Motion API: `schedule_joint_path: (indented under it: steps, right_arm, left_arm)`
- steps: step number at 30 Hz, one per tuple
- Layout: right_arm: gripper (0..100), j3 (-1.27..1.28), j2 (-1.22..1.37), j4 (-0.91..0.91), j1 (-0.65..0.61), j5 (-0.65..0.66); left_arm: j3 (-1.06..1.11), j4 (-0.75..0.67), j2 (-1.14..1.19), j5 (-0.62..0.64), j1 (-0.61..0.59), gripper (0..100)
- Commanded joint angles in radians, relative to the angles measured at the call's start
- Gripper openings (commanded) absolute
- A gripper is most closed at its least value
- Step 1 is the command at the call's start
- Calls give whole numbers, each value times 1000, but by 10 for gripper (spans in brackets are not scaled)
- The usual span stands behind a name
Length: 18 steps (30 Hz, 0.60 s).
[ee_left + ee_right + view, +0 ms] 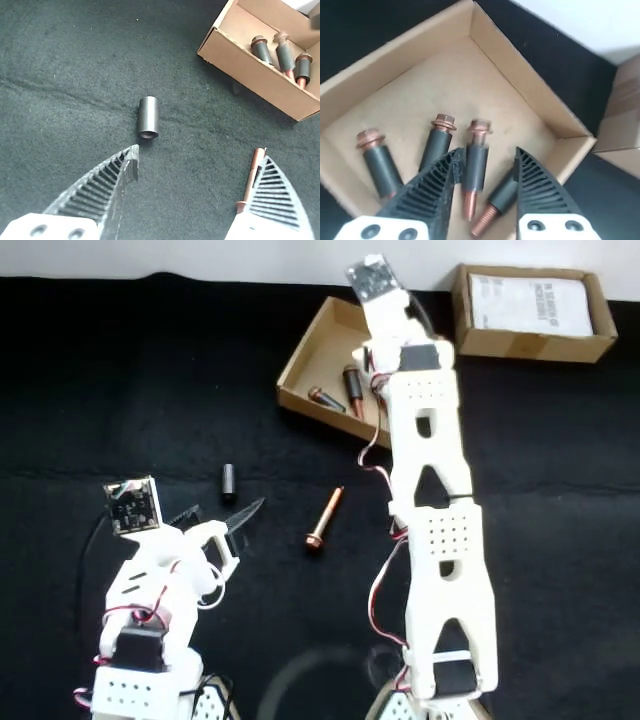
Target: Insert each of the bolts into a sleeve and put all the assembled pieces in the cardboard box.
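Sleeve (148, 117), short dark metal cylinder, lying outside shallow brown cardboard box (250, 65), copper-coloured flanged bolt (250, 175) likewise. Probably light, rigid, smooth, prone to rolling: pinch across mid-barrel. Left gripper (200, 155) spread, empty; right gripper (490, 152) spread above box, empty.

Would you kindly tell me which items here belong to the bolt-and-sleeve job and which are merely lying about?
Job: loose sleeve, loose bolt, open cardboard box, four assembled pieces inside it.
Lying about: second cardboard box holding a printed sheet.
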Motion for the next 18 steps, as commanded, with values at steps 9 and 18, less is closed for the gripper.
schedule_joint_path:
  steps: [9,18]
  right_arm:
    - [143,-363,-19,501,-209,107]
    - [143,-242,-99,506,-397,210]
  left_arm:
    - [18,0,-15,8,-111,357]
    - [18,8,-15,2,-513,357]
